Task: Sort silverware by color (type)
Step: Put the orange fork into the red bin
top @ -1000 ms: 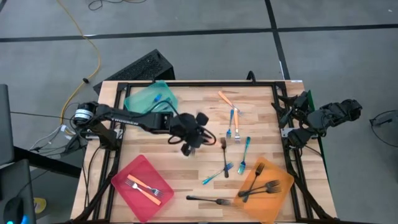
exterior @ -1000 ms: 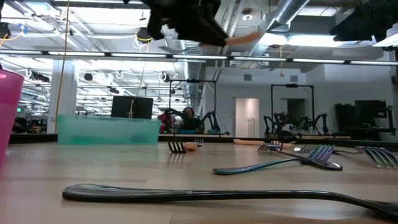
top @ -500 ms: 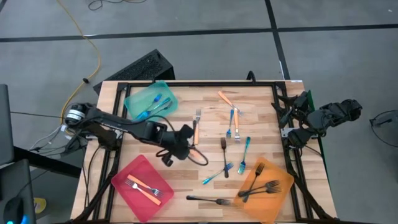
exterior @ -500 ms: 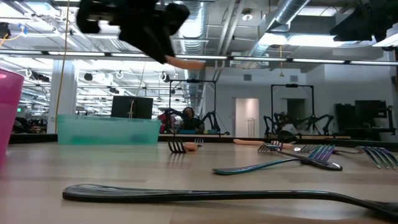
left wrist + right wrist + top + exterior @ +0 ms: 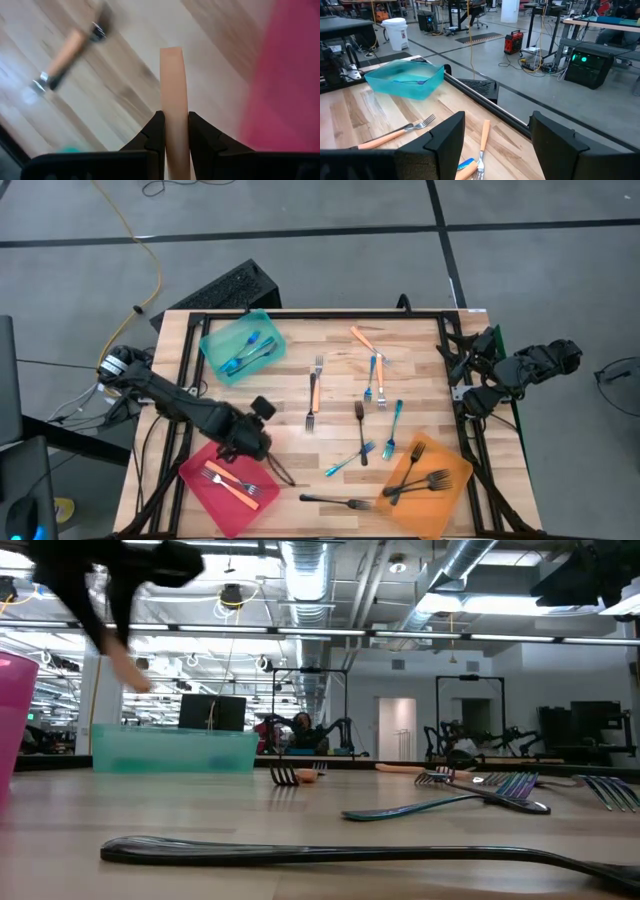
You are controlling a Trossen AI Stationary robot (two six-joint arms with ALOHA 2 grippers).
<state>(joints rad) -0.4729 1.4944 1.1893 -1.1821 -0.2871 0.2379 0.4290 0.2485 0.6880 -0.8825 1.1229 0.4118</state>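
Between my left hand's [image 5: 175,131] two dark fingers [image 5: 154,131] sits the orange-handled fork [image 5: 173,105], pinched by its flat, matte, peach-coloured handle, which runs straight out ahead of the hand along my line of sight. I cannot see its tines from here. Just to one side of the handle's free end lies the red tray [image 5: 228,481], a translucent, shallow plastic dish with a raised rim; seen from above, my hand [image 5: 250,438] hangs over the desk [image 5: 330,470] right at that tray's near edge. Two forks with orange handles already lie in it, crossing each other, so I judge the coming move a short carry sideways over the rim, with the handle's long axis turned to lie along the tray and not across its wall.

Farther out on the pale, grained wood, another orange fork [image 5: 313,394], slim, with bright metal tines, lies against a black one. Teal forks [image 5: 394,424] and black forks [image 5: 359,423] lie scattered beyond it, well apart from me.

My right hand [image 5: 478,373] waits off the desk's far side, fingers [image 5: 445,137] spread wide and holding nothing; my left is plainly the nearer to the tray.
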